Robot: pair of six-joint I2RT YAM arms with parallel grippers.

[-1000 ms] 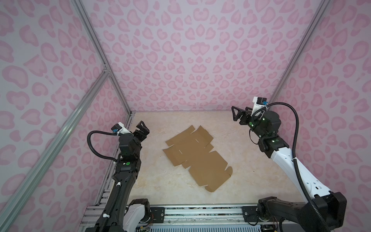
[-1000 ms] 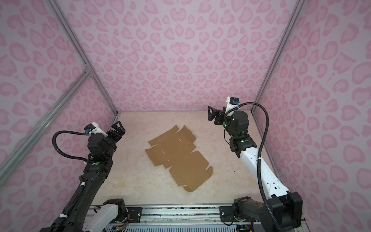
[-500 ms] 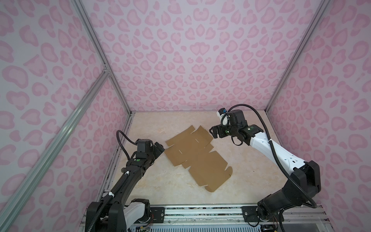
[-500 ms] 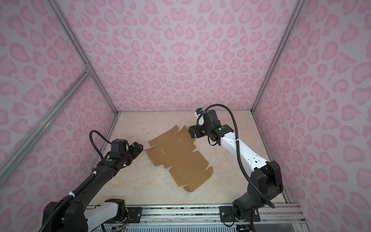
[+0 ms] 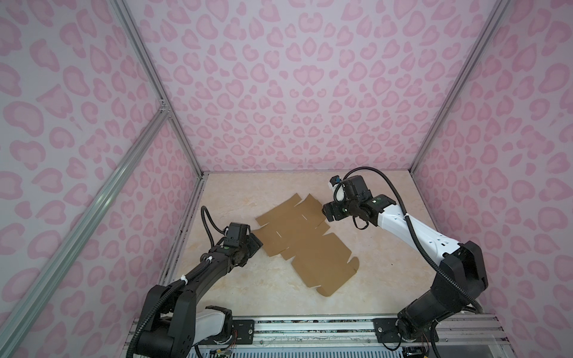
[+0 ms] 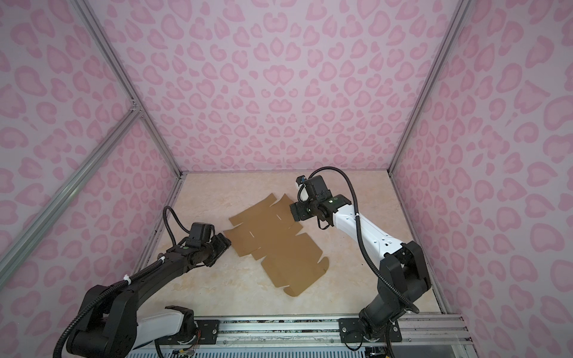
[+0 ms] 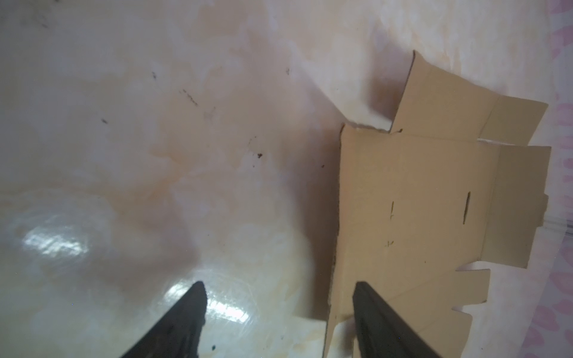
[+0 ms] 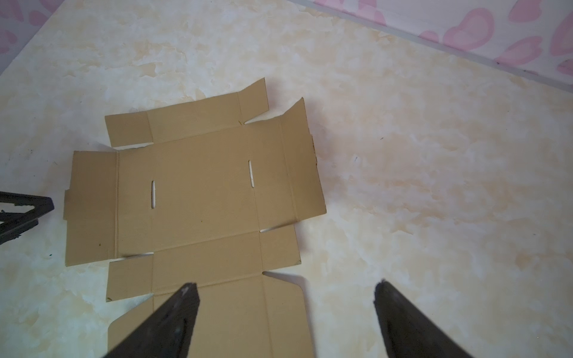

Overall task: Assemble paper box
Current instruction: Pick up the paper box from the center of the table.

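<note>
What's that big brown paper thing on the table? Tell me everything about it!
It is the paper box, not folded yet: one plain brown cardboard sheet lying flat on the pale marbled table. It has a wide middle panel with two thin slits, pressed fold lines, and cut flaps all around; a few flap edges lift slightly. The left gripper and right gripper hover at opposite edges with jaws open, not holding it; whether a finger touches it cannot be told.

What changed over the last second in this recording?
Both arms swung down and inward: the left pincer is now at the left edge of the paper box, the right pincer at its far-right edge. Both are open, gripping nothing. The paper box stayed flat, unmoved.
</note>
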